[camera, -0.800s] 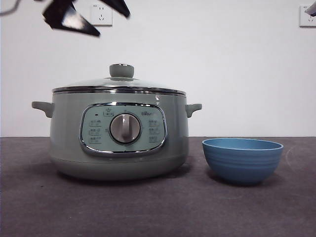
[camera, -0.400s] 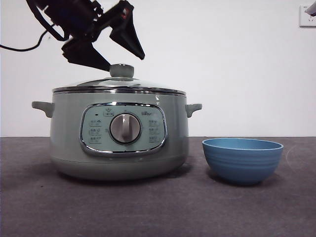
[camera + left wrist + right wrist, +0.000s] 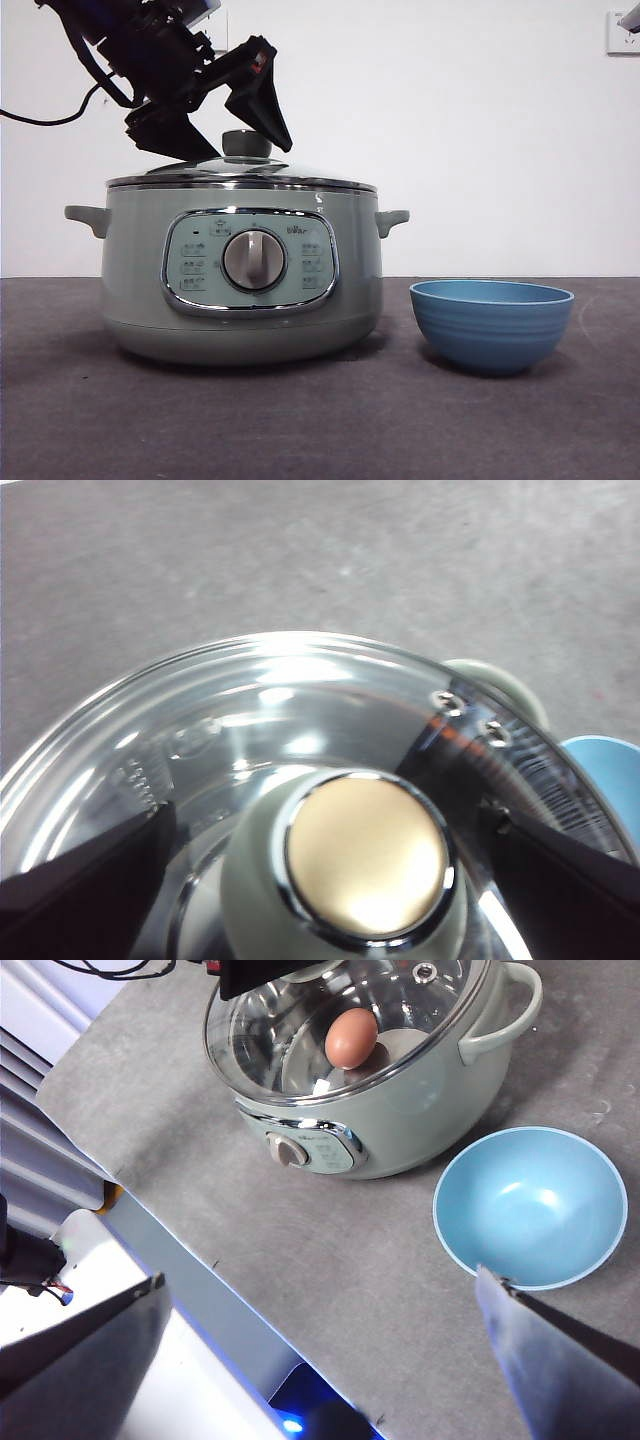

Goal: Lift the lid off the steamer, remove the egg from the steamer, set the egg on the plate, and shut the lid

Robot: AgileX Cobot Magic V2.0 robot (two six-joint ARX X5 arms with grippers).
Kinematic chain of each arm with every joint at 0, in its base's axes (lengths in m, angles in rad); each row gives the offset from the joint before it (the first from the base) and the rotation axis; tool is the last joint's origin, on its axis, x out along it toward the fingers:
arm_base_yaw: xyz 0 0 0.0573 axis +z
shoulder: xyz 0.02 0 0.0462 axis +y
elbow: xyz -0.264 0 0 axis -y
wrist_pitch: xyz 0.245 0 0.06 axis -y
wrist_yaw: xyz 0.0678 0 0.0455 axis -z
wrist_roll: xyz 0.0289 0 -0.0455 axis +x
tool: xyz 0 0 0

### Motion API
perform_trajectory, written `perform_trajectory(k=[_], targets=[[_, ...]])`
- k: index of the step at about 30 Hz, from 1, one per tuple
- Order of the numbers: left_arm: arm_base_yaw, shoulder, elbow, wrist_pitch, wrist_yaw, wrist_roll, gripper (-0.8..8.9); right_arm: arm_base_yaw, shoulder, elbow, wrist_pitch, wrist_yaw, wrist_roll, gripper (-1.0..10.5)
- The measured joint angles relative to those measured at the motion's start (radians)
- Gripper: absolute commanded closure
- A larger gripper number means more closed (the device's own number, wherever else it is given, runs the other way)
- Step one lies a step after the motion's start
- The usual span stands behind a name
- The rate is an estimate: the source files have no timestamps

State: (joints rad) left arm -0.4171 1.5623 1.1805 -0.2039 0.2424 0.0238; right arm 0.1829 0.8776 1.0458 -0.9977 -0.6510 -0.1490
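The steamer [image 3: 240, 280] fills the left-centre of the front view, standing on the grey table [image 3: 400, 420], its dial facing the camera. The lid [image 3: 240, 172] sits closed on its rim, so the first step is not yet done. It is glass in a steel band, so I judge it fairly heavy for its size, rigid, breakable and slick; the sensible hold is the knob [image 3: 246, 143] at its centre (a stubby pale-green post with a metal cap), gripped low on its sides and lifted straight up so the lid does not swing.

The plate [image 3: 491, 325], really a small blue bowl, stands at the lower right, just beside the steamer and apart from it.

The left gripper [image 3: 232, 128] comes in from the upper left of the front view with its jaws spread wide. In the left wrist view one jaw shows on each side of the knob with clear gaps, touching nothing.

The right gripper [image 3: 320, 1360] waits high above the table, also open, holding nothing.

The egg [image 3: 351, 1038], seen through the glass in the upper middle of the right wrist view, rests inside the steamer; it is smooth, round and fragile, and wants a light pinch across its middle.
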Motion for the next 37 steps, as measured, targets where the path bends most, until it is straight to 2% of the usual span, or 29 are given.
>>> perform_trajectory(k=[3, 9, 12, 19, 22, 37], targets=[[0.000, 0.000, 0.000, -0.002, -0.003, 0.000, 3.32, 0.000, 0.000, 0.000, 0.000, 0.000, 0.000, 4.1], [-0.007, 0.000, 0.001, -0.004, -0.004, 0.002, 5.91, 0.000, 0.000, 0.000, 0.000, 0.004, 0.000, 4.1], [-0.012, 0.000, 0.005, 0.000, -0.003, 0.008, 6.65, 0.000, 0.000, 0.000, 0.000, 0.004, 0.000, 4.1], [-0.014, -0.001, 0.007, -0.005, 0.001, 0.010, 6.82, 0.000, 0.000, 0.000, 0.000, 0.005, 0.000, 4.1], [-0.014, -0.001, 0.007, -0.008, 0.001, 0.010, 8.29, 0.000, 0.000, 0.000, 0.000, 0.005, 0.000, 4.1], [-0.015, -0.001, 0.047, -0.068, 0.006, -0.005, 8.22, 0.000, 0.000, 0.000, 0.000, 0.006, 0.000, 4.1]])
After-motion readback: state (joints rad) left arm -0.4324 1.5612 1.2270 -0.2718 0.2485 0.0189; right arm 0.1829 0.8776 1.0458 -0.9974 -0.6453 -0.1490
